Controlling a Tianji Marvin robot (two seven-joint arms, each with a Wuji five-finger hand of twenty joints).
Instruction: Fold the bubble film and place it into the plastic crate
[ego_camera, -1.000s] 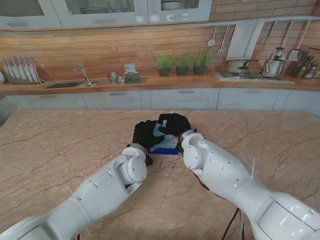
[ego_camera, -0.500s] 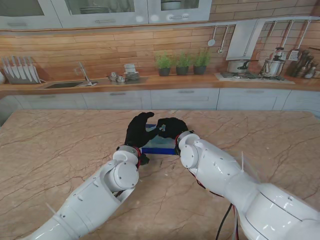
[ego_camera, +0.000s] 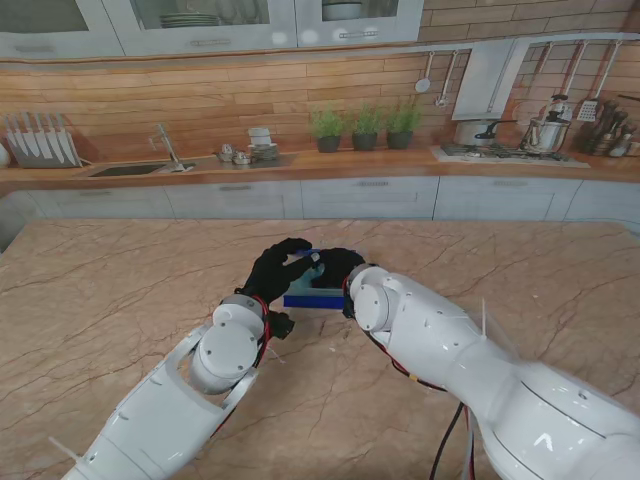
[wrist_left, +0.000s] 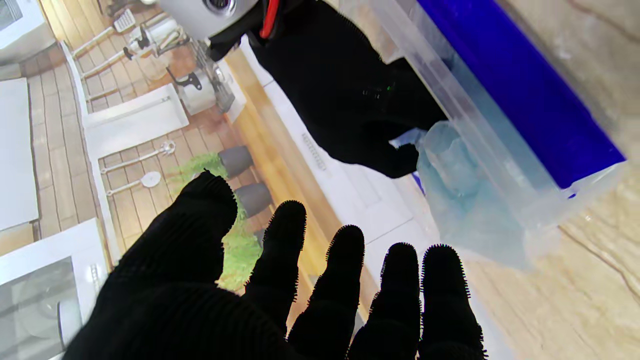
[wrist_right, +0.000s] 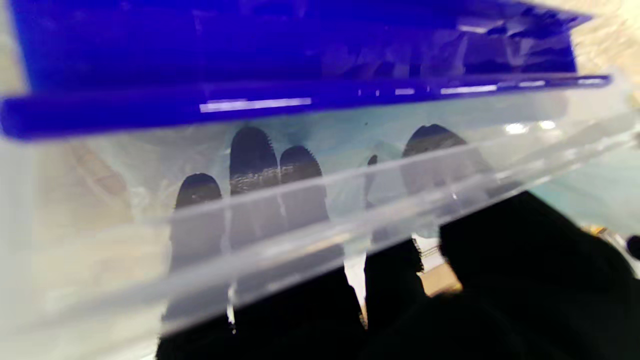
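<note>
A clear plastic crate (ego_camera: 315, 298) with blue side flaps stands mid-table, just beyond both wrists. Pale blue bubble film (wrist_left: 452, 170) sits bunched inside it against the clear wall (wrist_left: 500, 165). My right hand (ego_camera: 338, 264), in a black glove, reaches down into the crate, its fingertips (wrist_right: 252, 150) curled on the film (wrist_right: 345, 137) behind the transparent side. My left hand (ego_camera: 277, 268) hovers at the crate's left end with fingers (wrist_left: 345, 260) spread and nothing in them. How the film is folded is hidden by the hands.
The marble table top (ego_camera: 120, 300) stretches wide on both sides of the crate. Behind it runs a kitchen counter with a sink (ego_camera: 130, 169), potted plants (ego_camera: 365, 128) and a stove with pots (ego_camera: 510, 140). Red cables (ego_camera: 420, 375) hang under my right forearm.
The right hand has sunk from above the crate with the film. The left hand has closed a little and risen; the right hand has followed the film down into the crate.
</note>
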